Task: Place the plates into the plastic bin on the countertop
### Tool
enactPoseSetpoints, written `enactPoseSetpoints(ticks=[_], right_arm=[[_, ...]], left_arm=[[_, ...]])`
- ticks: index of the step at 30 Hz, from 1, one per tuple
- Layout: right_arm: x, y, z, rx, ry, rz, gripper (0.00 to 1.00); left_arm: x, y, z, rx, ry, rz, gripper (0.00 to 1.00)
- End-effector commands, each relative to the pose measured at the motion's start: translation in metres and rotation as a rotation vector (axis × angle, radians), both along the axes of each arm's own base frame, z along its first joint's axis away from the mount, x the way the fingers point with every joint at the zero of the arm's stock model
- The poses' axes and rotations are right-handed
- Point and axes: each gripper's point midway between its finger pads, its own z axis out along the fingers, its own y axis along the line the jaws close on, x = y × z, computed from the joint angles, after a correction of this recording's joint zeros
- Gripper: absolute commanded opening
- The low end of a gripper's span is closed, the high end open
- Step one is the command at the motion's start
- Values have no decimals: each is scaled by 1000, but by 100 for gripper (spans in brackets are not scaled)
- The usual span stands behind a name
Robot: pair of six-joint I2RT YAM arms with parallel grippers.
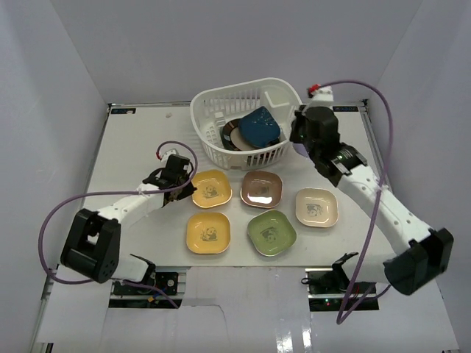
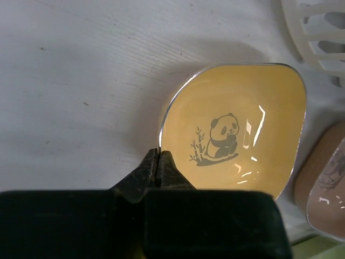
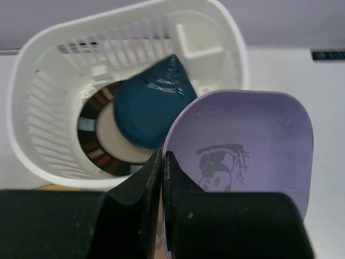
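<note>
The white plastic bin (image 1: 210, 110) stands at the back of the countertop (image 1: 140, 140). In it lie a dark-rimmed round plate (image 1: 229, 137) and a blue leaf-shaped plate (image 1: 259, 125). My right gripper (image 1: 300, 138) is shut on the rim of a lavender plate (image 3: 253, 135), held just outside the bin's right wall (image 3: 237, 48). My left gripper (image 2: 157, 155) is shut on the left rim of a yellow plate (image 2: 242, 124), which lies in front of the bin (image 2: 318, 32).
On the countertop in front of the bin lie a brown plate (image 1: 261, 189), a cream plate (image 1: 317, 207), a green plate (image 1: 271, 232) and a second yellow plate (image 1: 208, 232). White walls border the table on the left, back and right.
</note>
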Motion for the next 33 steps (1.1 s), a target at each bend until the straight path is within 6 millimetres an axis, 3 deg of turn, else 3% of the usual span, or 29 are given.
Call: enactPoseSetpoints(ticks=[1,2,3,4,5,6,7,9,10,12,14,15,17,18,19,20,21,23,24,25,26,27,28,29,30,31,32,33], right_arm=[[36,69,14,-188,-86,236,8],[43,87,13,-211,-78,307,8],[51,100,30,-257,-93,358,8],[67,120,-5,-302,-16,417,8],[74,129,-10,-327,0,438,8],[82,135,-1,-359,-8,455,8],[93,146,-29,-392,44,478,8],[104,156,-33,-413,46,494,8],[111,162,-51,-426,73,508,8],[121,172,-62,-427,84,515,8],[122,176,-65,-415,96,524,11],[123,178,-65,-405,94,526,14],[123,184,-54,-369,77,533,42],[122,181,-41,-354,58,520,53],[122,175,-34,-343,52,481,71],[122,171,-28,-331,48,462,76],[120,158,-9,-305,27,431,78],[114,136,-9,-217,67,361,77],[109,110,15,-167,41,306,74],[104,94,19,-131,44,264,65],[97,78,-10,-83,100,209,56],[84,49,16,-30,42,145,33],[75,37,12,5,34,120,21],[58,25,-38,37,124,88,10],[45,12,-14,101,36,77,8],[34,9,-23,123,37,88,8],[18,2,-61,112,101,75,8],[5,-2,-54,154,71,69,8]], left_arm=[[9,13,59,-6,-166,43,0],[8,14,69,-9,-191,40,0],[4,17,78,-7,-203,36,0],[0,18,96,-22,-249,27,0],[-2,18,106,-29,-268,20,0],[-8,18,112,-40,-272,7,0],[-12,18,128,-56,-313,-6,0],[-17,15,150,-90,-351,-28,0],[-18,13,161,-104,-374,-36,0],[-16,8,195,-142,-442,-60,0],[-9,2,209,-140,-456,-87,0],[-3,-1,229,-153,-491,-93,0],[10,-8,232,-148,-481,-105,0],[16,-11,248,-159,-511,-110,0],[21,-15,252,-165,-517,-119,0],[32,-21,251,-163,-514,-124,0],[38,-24,265,-175,-540,-127,0],[50,-32,272,-186,-551,-137,0],[61,-39,264,-179,-530,-144,0],[67,-44,278,-190,-555,-150,0],[74,-48,280,-192,-558,-151,0],[84,-58,269,-181,-532,-163,0],[92,-64,281,-187,-555,-165,0],[98,-73,280,-189,-552,-176,0],[104,-80,278,-190,-545,-183,0],[116,-91,261,-176,-510,-189,0],[125,-98,271,-181,-532,-190,0],[129,-109,268,-180,-528,-202,0]])
